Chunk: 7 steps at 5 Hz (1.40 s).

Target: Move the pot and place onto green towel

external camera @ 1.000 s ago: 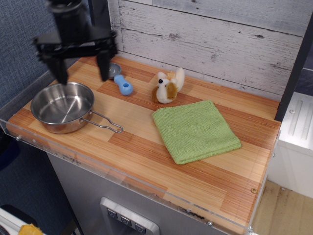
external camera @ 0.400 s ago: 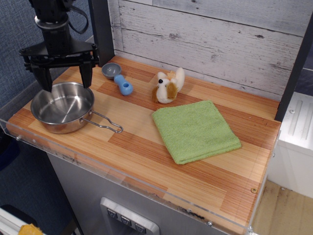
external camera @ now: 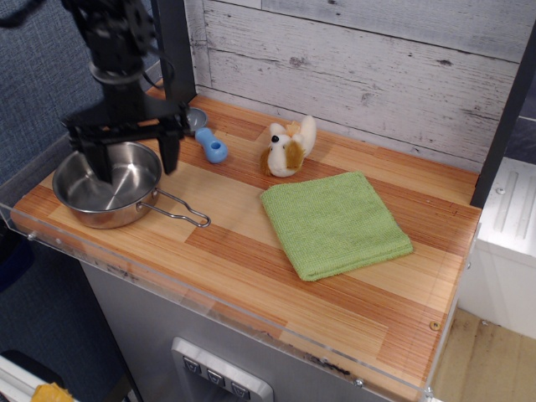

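The pot (external camera: 96,199) is a shallow shiny steel pan at the front left of the wooden counter, and its wire handle (external camera: 180,214) points right. The green towel (external camera: 335,222) lies flat to the right of centre, well apart from the pot. My gripper (external camera: 134,157) is open and low over the pot's back right part. Its left finger (external camera: 102,163) reaches inside the bowl and its right finger (external camera: 169,152) stands just outside the right rim. It holds nothing.
A small grey-and-blue scoop (external camera: 211,147) lies behind the pot, close to my right finger. A small plush toy (external camera: 288,149) sits behind the towel. A wooden wall (external camera: 377,75) backs the counter, and a clear plastic lip (external camera: 218,314) runs along its front edge.
My open gripper has moved right and down from behind the pot's back left rim, and now straddles the right rim. The pot and towel have not moved.
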Motion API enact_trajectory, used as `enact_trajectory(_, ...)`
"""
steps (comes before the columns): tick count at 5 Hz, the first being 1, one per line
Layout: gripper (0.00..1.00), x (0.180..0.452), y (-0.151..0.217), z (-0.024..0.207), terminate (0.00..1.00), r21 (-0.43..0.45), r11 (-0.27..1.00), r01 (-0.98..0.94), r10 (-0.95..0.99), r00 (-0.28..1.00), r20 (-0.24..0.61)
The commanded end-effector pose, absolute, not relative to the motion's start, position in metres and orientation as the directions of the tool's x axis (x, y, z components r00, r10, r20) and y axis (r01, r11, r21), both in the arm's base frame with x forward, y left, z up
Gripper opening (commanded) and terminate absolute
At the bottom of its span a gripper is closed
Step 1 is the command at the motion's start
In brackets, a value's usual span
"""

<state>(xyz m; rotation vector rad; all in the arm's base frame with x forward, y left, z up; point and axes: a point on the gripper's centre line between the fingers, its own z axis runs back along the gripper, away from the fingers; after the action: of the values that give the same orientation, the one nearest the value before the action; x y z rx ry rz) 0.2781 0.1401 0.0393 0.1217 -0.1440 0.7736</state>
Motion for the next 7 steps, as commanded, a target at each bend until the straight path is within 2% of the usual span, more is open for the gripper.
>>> enact_trajectory(1,1.00,0.287,0.135,0.031,0.00,0.044,0.703,-0.710,0.690,0.696,0.201)
enact_trajectory(2,0.00,0.287,0.139,0.021,0.00,0.078,0.693,-0.717,0.692,0.691,0.207)
enact_trajectory(4,0.00,0.283,0.143,0.020,0.00,0.111,0.685,-0.720,0.691,0.690,0.213)
enact_trajectory(6,0.00,0.285,0.146,0.026,0.00,0.087,0.720,-0.689,0.661,0.718,0.218)
enact_trajectory(7,0.00,0.284,0.149,0.035,0.00,0.042,0.738,-0.673,0.652,0.728,0.212)
